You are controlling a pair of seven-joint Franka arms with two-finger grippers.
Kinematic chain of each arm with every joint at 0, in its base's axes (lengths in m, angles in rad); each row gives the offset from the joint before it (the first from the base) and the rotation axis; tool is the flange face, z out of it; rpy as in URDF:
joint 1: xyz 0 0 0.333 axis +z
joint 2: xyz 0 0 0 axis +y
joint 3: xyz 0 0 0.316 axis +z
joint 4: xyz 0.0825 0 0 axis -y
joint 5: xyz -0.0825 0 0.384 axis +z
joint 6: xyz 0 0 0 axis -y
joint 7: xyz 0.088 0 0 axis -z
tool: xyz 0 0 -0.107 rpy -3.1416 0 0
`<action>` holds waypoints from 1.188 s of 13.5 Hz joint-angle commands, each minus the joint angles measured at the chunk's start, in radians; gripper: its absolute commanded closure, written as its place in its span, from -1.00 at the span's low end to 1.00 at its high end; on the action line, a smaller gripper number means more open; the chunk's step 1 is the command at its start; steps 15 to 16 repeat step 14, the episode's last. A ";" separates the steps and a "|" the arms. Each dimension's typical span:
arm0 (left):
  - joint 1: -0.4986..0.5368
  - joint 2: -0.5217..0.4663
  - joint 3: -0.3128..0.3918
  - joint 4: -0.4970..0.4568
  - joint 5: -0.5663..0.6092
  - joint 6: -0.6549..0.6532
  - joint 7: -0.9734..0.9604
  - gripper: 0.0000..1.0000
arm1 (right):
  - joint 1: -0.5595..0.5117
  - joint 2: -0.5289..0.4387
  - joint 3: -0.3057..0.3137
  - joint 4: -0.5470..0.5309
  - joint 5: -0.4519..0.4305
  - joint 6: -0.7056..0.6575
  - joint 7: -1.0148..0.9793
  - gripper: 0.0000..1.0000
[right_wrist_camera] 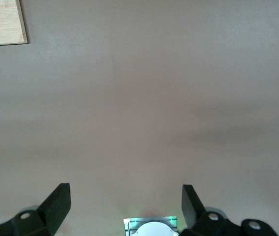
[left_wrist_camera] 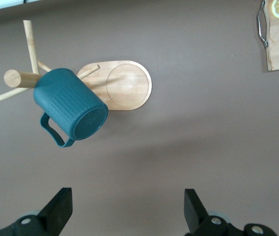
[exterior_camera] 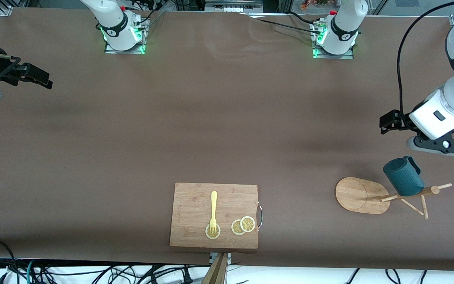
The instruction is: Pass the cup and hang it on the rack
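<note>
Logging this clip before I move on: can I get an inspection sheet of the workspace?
Surface: brown table, bare in the middle.
Job's things: cup hangs on the rack, by the left arm's end.
Clutter: cutting board with fork and lemon slices.
Grippers: left gripper open, empty, above the table near the rack; right gripper open, empty, over bare table.
Cables: bundles off the table's edges.
Surroundings: two other white robot arms at the table's far edge.

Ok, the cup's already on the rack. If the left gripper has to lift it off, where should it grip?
Probably the loop handle of the cup: it sticks out clear of the rack pole and pegs, toward the open left gripper. The ribbed body looks wide and is tilted on its peg. Come from the handle side.
</note>
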 commanded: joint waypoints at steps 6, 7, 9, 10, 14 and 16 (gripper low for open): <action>-0.104 -0.216 0.115 -0.313 -0.008 0.184 -0.041 -1.00 | -0.007 0.005 0.003 0.020 0.014 -0.014 -0.008 -1.00; -0.104 -0.216 0.113 -0.313 -0.010 0.184 -0.041 -1.00 | -0.007 0.005 0.003 0.020 0.014 -0.014 -0.008 -1.00; -0.103 -0.216 0.115 -0.313 -0.023 0.181 -0.041 -1.00 | -0.007 0.005 0.003 0.020 0.014 -0.014 -0.008 -1.00; -0.103 -0.215 0.118 -0.311 -0.045 0.181 -0.041 -1.00 | -0.007 0.005 0.003 0.020 0.014 -0.015 -0.008 -1.00; -0.104 -0.212 0.123 -0.311 -0.067 0.180 -0.041 -1.00 | -0.007 0.005 0.002 0.020 0.014 -0.015 -0.008 -1.00; -0.104 -0.212 0.123 -0.311 -0.067 0.180 -0.041 -1.00 | -0.007 0.005 0.002 0.020 0.014 -0.015 -0.008 -1.00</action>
